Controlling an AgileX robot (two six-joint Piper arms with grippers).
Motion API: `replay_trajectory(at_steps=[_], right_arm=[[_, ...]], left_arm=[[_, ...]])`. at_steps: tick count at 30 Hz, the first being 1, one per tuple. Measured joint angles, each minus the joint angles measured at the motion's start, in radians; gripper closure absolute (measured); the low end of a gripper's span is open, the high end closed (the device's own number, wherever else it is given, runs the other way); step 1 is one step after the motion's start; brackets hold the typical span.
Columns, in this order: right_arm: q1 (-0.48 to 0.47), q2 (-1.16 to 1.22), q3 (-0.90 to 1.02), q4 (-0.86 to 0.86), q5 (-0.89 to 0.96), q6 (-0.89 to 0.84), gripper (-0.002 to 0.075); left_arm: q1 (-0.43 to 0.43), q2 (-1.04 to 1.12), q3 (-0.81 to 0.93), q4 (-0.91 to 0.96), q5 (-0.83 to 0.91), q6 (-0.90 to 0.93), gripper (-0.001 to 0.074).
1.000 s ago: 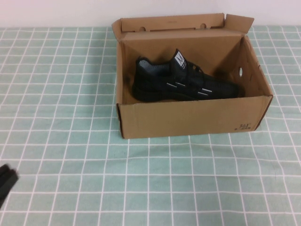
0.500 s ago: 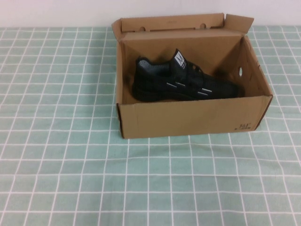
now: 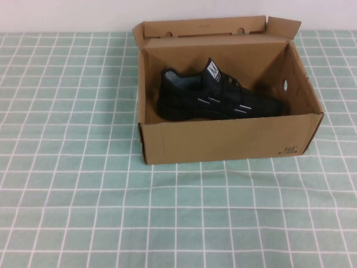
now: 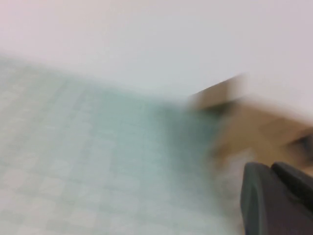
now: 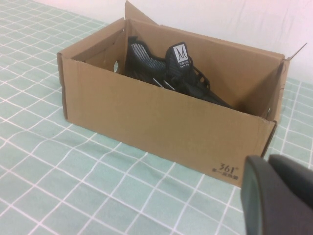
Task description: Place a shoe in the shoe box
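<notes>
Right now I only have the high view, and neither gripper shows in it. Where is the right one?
Observer: The right gripper shows in its wrist view, on the printed long wall's side of the shoe box, clear of it.
Operator: And the left one?
Observer: The left gripper shows in its own wrist view, over the checked cloth, with the box beyond it.
Operator: I can't read the print on that wall.
Observer: In the right wrist view the print reads 361°, with a smaller line under it that I cannot make out.

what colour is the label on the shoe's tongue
White with a dark logo, on the black shoe in the shoe box; clearest in the right wrist view.
</notes>
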Motion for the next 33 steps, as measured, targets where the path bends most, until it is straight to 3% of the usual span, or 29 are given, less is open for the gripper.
replay_trajectory(at_steps=[5,11,16,18,22,25,33], right_arm=[[0.000,0.000,0.000,0.002,0.000,0.000,0.0734],[0.000,0.000,0.000,0.000,0.000,0.000,0.0734],[0.000,0.000,0.000,0.002,0.000,0.000,0.0734],[0.000,0.000,0.000,0.000,0.000,0.000,0.0734],[0.000,0.000,0.000,0.000,0.000,0.000,0.0734],[0.000,0.000,0.000,0.000,0.000,0.000,0.0734],[0.000,0.000,0.000,0.000,0.000,0.000,0.0734]], left_arm=[[0.000,0.000,0.000,0.029,-0.295,-0.086,0.0738],[0.003,0.000,0.000,-0.025,-0.318,-0.120,0.0738],[0.010,0.000,0.000,-0.178,-0.277,-0.130,0.0738],[0.012,0.000,0.000,-0.315,-0.258,-0.025,0.0738],[0.020,0.000,0.000,-0.682,-0.231,0.522,0.0738],[0.032,0.000,0.000,-0.800,-0.171,0.843,0.0738],[0.060,0.000,0.002,-0.788,0.258,1.007,0.0738]])
